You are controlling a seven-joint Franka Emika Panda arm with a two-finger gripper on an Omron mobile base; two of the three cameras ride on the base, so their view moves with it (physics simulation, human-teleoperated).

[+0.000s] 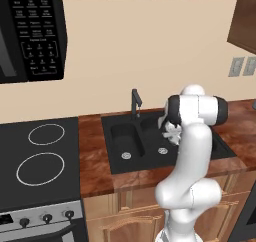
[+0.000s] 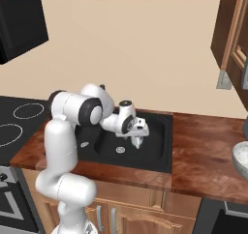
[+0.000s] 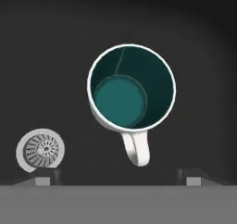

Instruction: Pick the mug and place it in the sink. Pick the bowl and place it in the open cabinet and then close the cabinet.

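Note:
The mug (image 3: 132, 91), white with a teal inside, stands upright on the black floor of the sink (image 3: 199, 56), its handle toward the bottom of the hand view. My gripper (image 3: 118, 176) hangs above it, open, with its fingertips (image 3: 44, 176) wide apart and clear of the mug. From the base, the gripper (image 2: 137, 140) hovers over the right basin of the sink (image 2: 162, 141). The grey speckled bowl (image 2: 241, 158) sits on the counter at the far right edge. Above it is the open wooden cabinet (image 2: 231, 32).
A silver drain (image 3: 40, 150) lies left of the mug. The dark faucet (image 1: 135, 102) stands behind the sink (image 1: 122, 136). A stovetop (image 1: 40, 158) is at the left, a microwave (image 1: 32, 33) above it. Wooden counter (image 2: 203, 155) stretches between sink and bowl.

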